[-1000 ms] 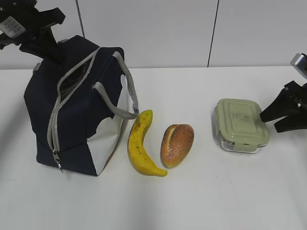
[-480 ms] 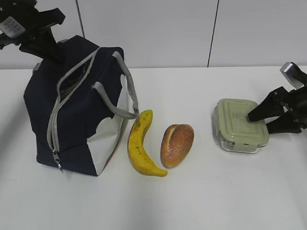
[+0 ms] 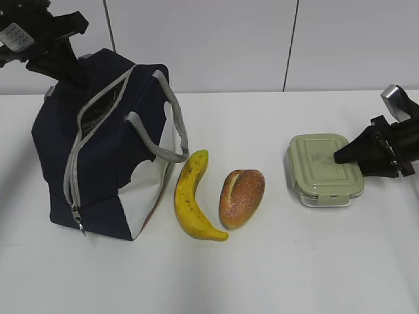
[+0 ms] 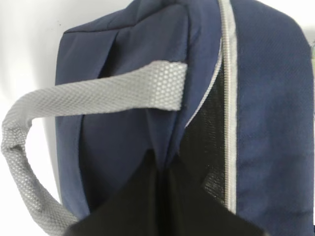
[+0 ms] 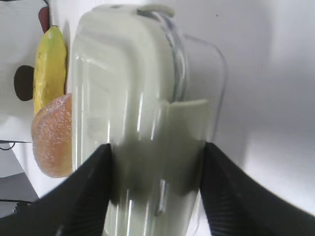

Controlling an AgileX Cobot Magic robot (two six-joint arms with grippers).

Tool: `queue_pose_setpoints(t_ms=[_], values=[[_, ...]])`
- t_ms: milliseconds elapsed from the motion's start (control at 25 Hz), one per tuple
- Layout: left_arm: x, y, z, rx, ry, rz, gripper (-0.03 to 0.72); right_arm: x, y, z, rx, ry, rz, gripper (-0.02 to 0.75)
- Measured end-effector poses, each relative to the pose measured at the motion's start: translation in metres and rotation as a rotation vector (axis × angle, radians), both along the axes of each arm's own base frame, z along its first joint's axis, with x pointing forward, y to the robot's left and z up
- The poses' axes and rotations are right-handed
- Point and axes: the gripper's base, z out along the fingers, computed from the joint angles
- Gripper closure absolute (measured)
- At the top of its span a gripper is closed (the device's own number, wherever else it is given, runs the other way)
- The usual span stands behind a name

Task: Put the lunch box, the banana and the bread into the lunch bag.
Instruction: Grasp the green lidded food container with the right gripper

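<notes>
Lunch box sits clasped between right tool fingers

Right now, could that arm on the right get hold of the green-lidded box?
Probably yes. The right gripper already straddles the lunch box, one finger on each side in the wrist view. Nothing lies between them; the bread sits well off to the side.

Legible text, labels, brands, numbers, signs: none. White tag on left arm bears marks too small to read.
</notes>
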Motion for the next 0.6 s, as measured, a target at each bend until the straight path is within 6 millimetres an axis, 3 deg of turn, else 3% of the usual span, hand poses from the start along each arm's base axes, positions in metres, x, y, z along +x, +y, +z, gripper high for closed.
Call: queue_pose_setpoints(t_ms=[600], values=[[0.0000, 0.0000, 0.0000, 0.001, 0.000, -0.001, 0.691, 0.0004, 0.0005, 0.0008, 0.012, 0.003, -0.009, 0.363]])
